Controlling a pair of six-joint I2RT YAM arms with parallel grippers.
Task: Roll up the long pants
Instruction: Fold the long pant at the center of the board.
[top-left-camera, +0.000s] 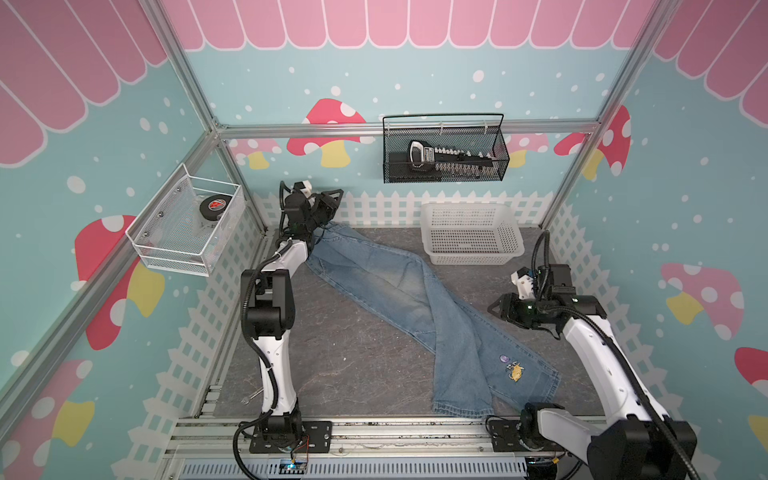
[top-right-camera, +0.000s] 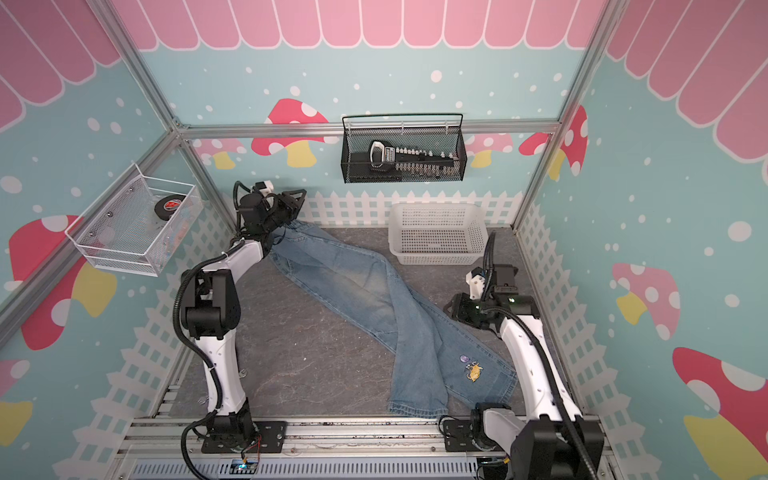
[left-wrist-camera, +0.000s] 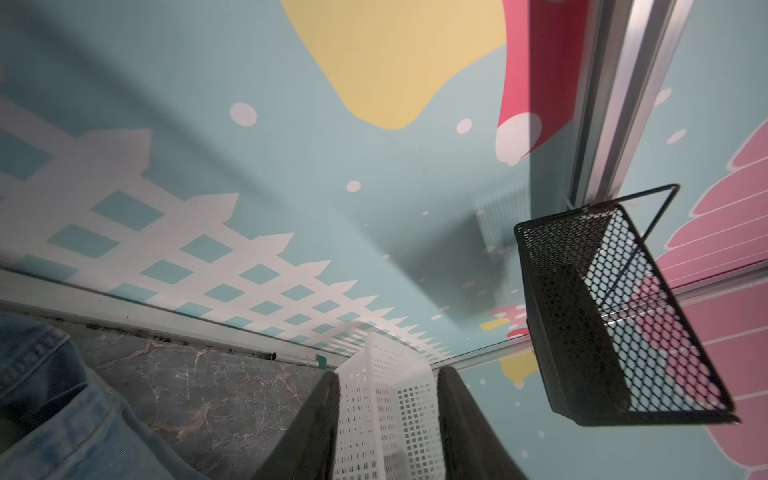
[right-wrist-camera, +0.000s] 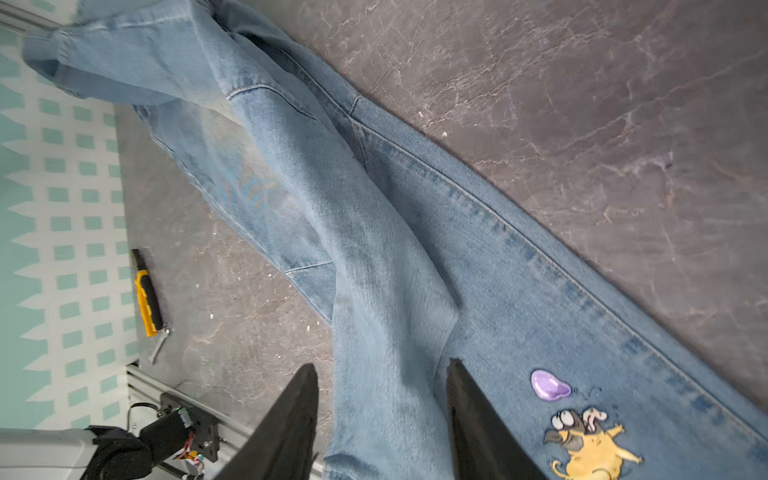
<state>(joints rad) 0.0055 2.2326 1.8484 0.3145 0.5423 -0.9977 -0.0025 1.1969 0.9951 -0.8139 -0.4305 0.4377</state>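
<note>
One pair of long pants (top-left-camera: 399, 299), light blue faded denim, flat and unrolled on the grey marbled surface (top-left-camera: 332, 365). Long axis on a diagonal: waist end (top-left-camera: 326, 235) in the far left corner, two hems toward the near right. Two legs, crossed partway down, one hem (top-left-camera: 461, 405) close to the near edge, the other hem (top-left-camera: 536, 382) further right. One cartoon patch (right-wrist-camera: 590, 440), yellow creature under a purple blob, close to the right-hand hem.

Two arms, two pincers. Left pincer (top-left-camera: 332, 198) raised in the far left corner above the waist end, fingers spread, nothing between them; in the left wrist view (left-wrist-camera: 388, 372), only the distant basket visible through the gap. Right pincer (top-left-camera: 494, 309) in the air at the right edge of the denim, about mid-leg, fingers likewise apart and pinching nothing (right-wrist-camera: 380, 365); no contact with the cloth.

Three baskets in all: one white plastic basket (top-left-camera: 471, 257) on the surface at the far right, right next to the pants; one black wire basket (top-left-camera: 444, 176) on the back wall; one white mesh basket (top-left-camera: 178, 259) on the left wall. One yellow-and-black tool (right-wrist-camera: 145, 299) at the left edge of the surface.
</note>
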